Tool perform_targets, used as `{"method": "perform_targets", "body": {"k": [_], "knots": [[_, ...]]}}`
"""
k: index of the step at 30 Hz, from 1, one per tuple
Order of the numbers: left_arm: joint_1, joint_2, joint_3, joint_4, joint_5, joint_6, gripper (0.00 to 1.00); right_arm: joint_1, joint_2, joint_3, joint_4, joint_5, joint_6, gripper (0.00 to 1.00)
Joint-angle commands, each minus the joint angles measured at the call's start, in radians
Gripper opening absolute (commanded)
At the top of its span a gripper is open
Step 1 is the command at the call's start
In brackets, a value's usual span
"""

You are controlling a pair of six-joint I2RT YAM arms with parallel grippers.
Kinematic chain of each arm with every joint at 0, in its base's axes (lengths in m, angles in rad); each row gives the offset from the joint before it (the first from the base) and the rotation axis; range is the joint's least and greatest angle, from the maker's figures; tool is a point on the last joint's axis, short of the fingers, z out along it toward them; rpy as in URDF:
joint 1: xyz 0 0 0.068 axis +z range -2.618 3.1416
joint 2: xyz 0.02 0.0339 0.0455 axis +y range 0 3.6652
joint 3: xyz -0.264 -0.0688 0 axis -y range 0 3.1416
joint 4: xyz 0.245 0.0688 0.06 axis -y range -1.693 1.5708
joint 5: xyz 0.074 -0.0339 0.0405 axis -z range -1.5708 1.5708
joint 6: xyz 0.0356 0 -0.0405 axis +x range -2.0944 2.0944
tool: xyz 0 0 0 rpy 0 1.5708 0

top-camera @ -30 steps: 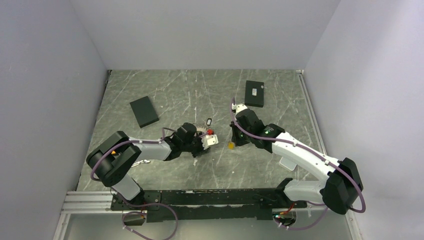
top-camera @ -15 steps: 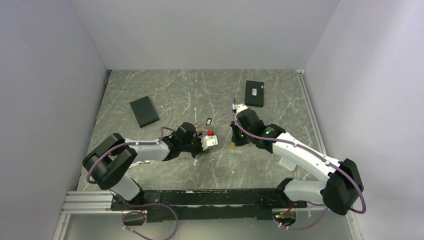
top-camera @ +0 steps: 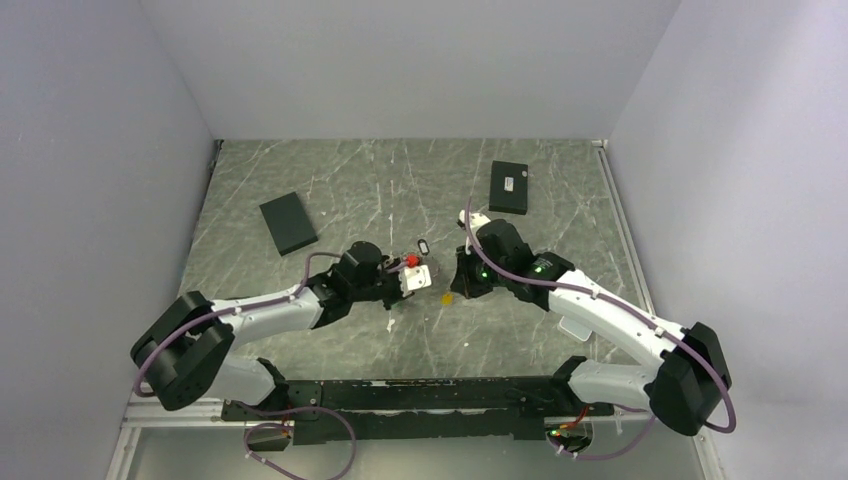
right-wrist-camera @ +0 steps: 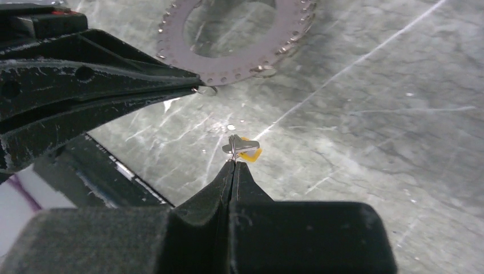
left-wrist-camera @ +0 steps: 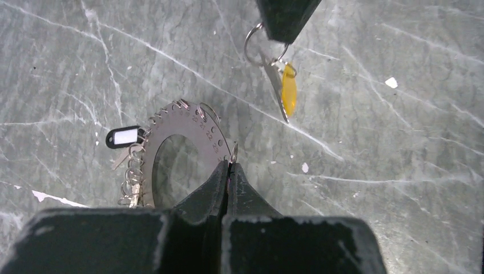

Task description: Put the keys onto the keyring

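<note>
You have one flat grey perforated metal keyring (left-wrist-camera: pixel 185 123), one small black oval tag (left-wrist-camera: pixel 124 137) just beside the keyring's rim, one silver key with an orange-yellow head (left-wrist-camera: pixel 289 90) near the keyring, and two flat black rectangular boxes, one box (top-camera: pixel 288 223) and another box (top-camera: pixel 509 187), both well apart from the keyring.

Right pincer (right-wrist-camera: pixel 233 162) pinching keys (right-wrist-camera: pixel 242 148), keyring (right-wrist-camera: pixel 234 68) beyond

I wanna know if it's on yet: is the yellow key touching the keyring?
Apart. The left wrist view shows bare table between the yellow key and the keyring.
</note>
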State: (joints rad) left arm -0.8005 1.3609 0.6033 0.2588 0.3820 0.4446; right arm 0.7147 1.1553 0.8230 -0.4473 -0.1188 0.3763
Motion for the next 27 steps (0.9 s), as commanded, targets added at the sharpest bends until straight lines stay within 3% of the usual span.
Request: {"method": "perform_targets", "body": {"k": [1, 11, 27], "knots": [[-0.022, -0.067, -0.045, 0.084, -0.004, -0.045, 0.0, -0.003, 0.028, 0.0, 0.075, -0.135, 0.046, 0.0], [-0.049, -0.058, -0.116, 0.21, -0.027, -0.106, 0.0, -0.003, 0.115, 0.022, 0.086, -0.194, 0.116, 0.0], [-0.105, 0.01, -0.125, 0.265, -0.066, -0.097, 0.0, -0.001, 0.221, 0.065, 0.057, -0.168, 0.144, 0.0]]}}
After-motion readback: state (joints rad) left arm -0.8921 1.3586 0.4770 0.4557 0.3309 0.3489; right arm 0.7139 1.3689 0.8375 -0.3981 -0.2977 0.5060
